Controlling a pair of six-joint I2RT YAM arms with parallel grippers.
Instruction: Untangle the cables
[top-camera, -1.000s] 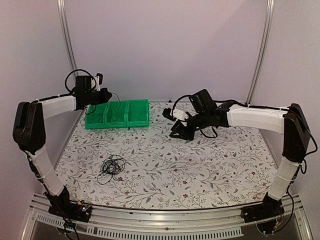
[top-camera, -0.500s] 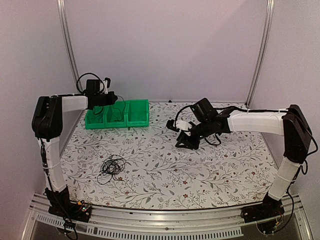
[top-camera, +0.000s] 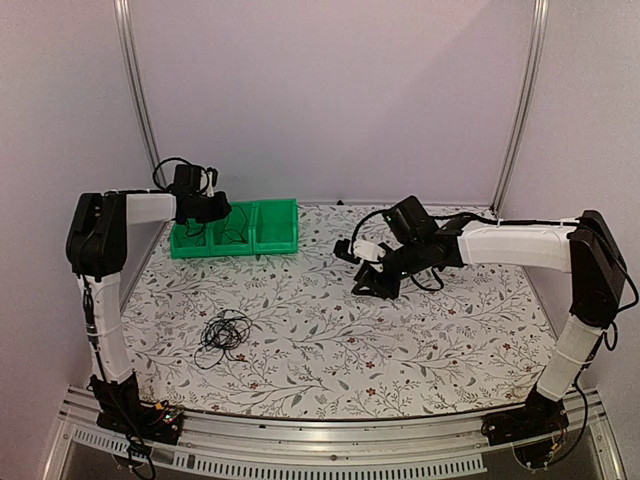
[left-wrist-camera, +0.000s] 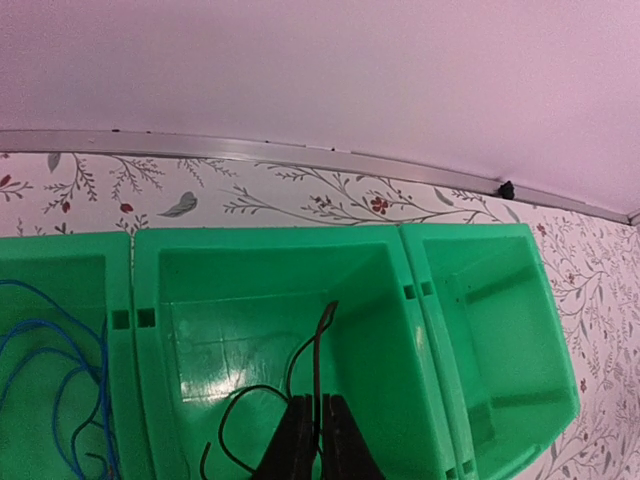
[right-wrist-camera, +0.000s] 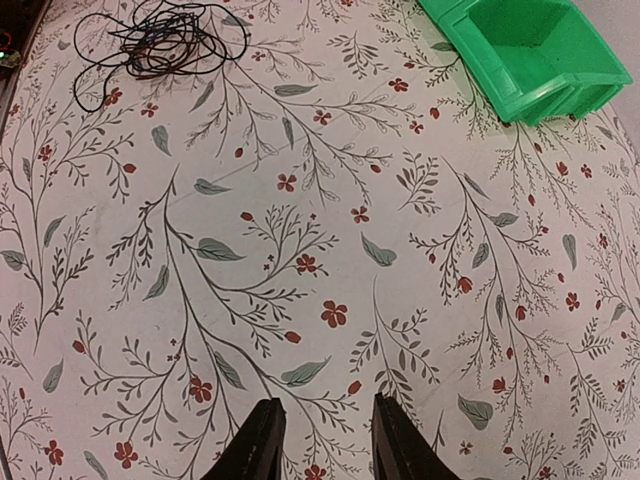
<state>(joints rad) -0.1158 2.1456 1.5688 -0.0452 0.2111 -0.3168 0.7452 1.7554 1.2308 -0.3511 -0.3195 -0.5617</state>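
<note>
Cable (left-wrist-camera: 320, 345) clamped in left pincer (left-wrist-camera: 318, 402) (over green bin (left-wrist-camera: 270, 238), middle compartment) | right pincer (right-wrist-camera: 325, 403) apart, empty

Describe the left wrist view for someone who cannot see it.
The left tool, shut, pinches a thin black cable over the middle green bin. A blue cable lies in a neighbouring bin.

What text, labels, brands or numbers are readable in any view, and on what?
None: no word, label, brand, number or sign can be read in any view.
The green bins have plain walls.
The tablecloth carries only a flower and leaf print.
The black cable in the middle bin shows no marking.
Any print on the arms is too small to read.
</note>
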